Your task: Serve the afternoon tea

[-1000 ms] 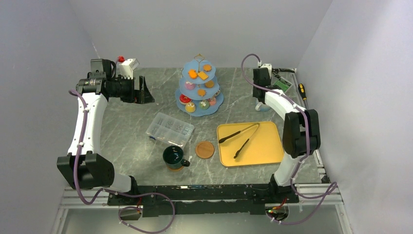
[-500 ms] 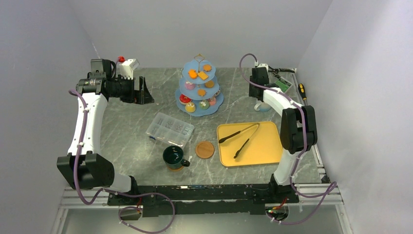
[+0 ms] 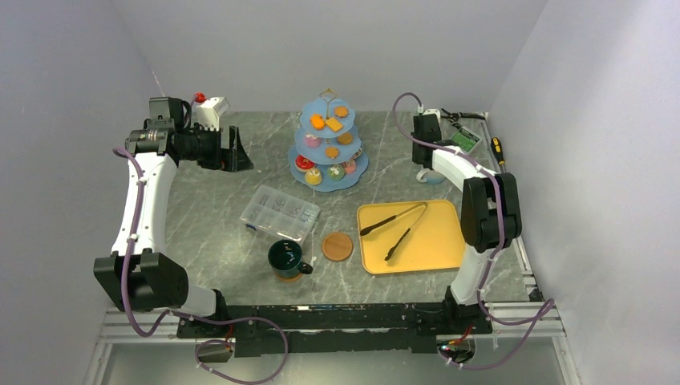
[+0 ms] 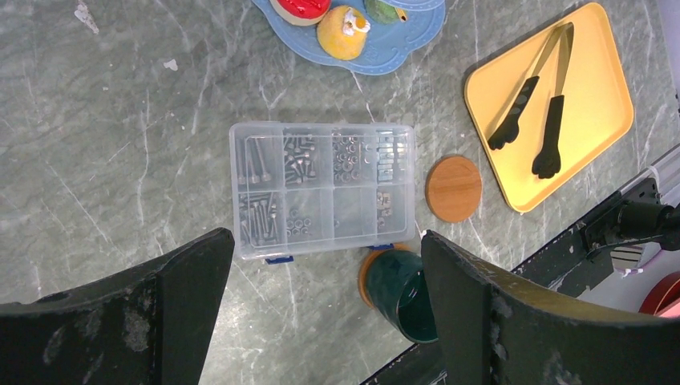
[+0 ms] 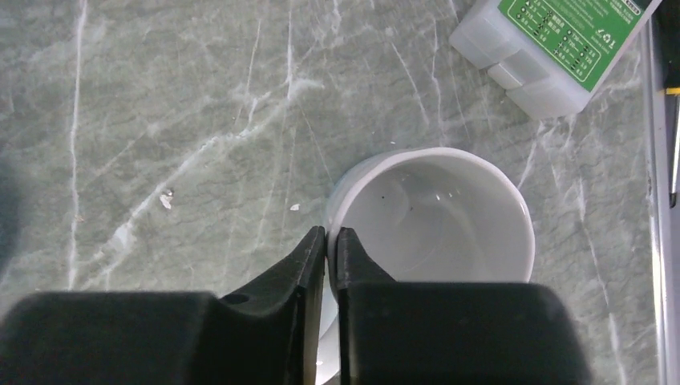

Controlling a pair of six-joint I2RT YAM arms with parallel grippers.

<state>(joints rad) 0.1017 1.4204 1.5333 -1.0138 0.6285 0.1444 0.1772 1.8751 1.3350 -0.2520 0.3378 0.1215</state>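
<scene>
While the overhead view takes in the grey marbled counter (image 3: pixel 200 200) and bare pale walls, it largely hides the white mug (image 5: pixel 433 216) behind the right arm at the far right. The tiered stand (image 3: pixel 361 167), loaded with cakes (image 4: pixel 343 32), stands far centre. The green mug (image 3: pixel 285 257) is near the front. On the right arm, the right fingers (image 5: pixel 309 265) are almost pressed together, pinching the white mug's edge. At far left, the left fingers (image 4: pixel 192 273) are spread wide, holding nothing.
</scene>
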